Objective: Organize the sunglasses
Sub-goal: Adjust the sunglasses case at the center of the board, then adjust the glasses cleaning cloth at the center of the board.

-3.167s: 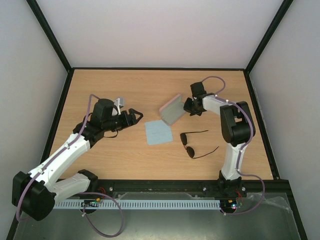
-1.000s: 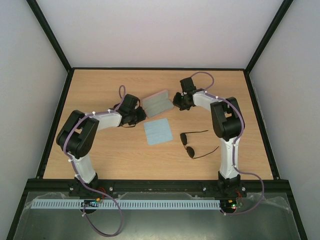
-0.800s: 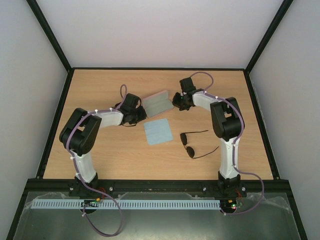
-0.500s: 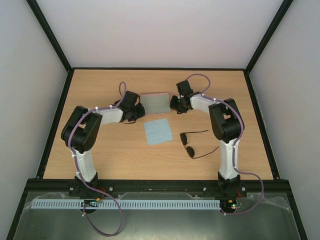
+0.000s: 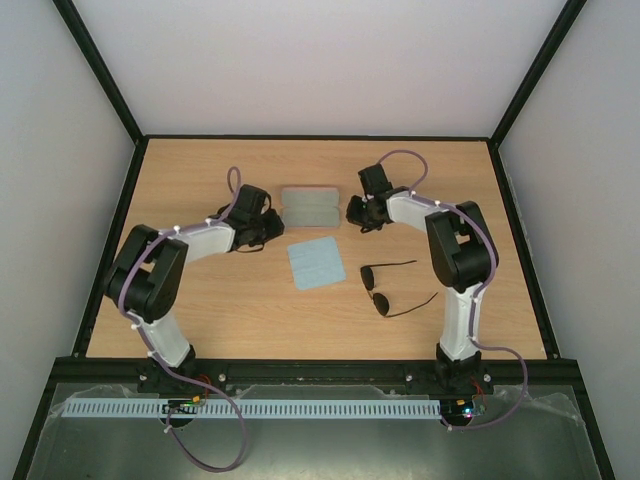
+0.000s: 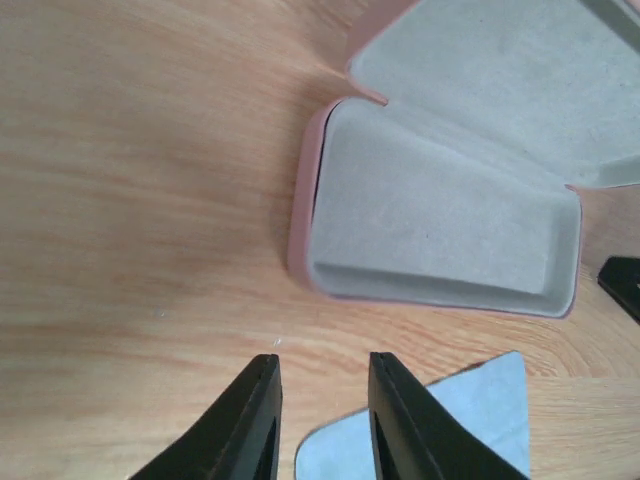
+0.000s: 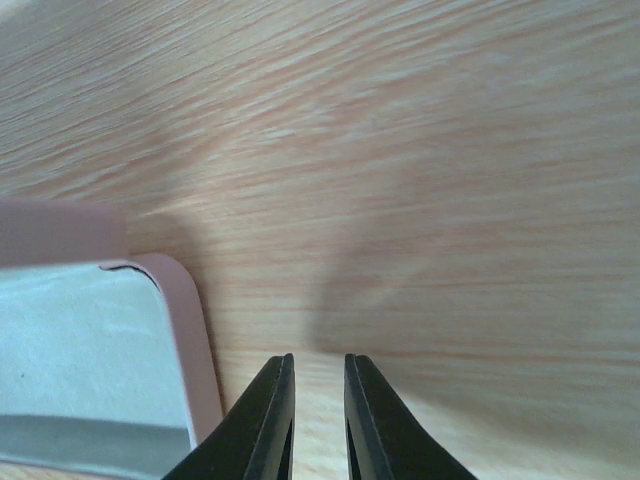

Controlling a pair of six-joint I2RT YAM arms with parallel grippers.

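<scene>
**A:** Item one, the case (image 5: 308,206). What is changing there?

**B:** It is now lying flat and fully open, upper centre of the overhead view, with both grey-lined halves facing up. A few seconds ago it was standing tilted and half open at the right gripper (image 5: 353,213). Since then both arms have been turning it square and spreading it.

**A:** Item two, the grippers.

**B:** Both are backing off the case ends. The left gripper (image 5: 266,228) is sitting just left of the case and apart from it. Its wrist view is showing the fingers parted by a narrow gap with nothing between them. The right gripper is sitting just right of the case with its fingers nearly closed, also holding nothing. The pink rim is just beside them, lower left in that wrist view.

**A:** Item three, the sunglasses (image 5: 383,290).

**B:** They are resting untouched on the table (image 5: 200,300), temples unfolded, lower right of centre, well apart from the case. The cloth (image 5: 317,263) is lying between the two.

**A:** Meaning?

**B:** I would say the case is standing ready to receive them. The picking up and folding of the glasses is not yet begun.
</scene>
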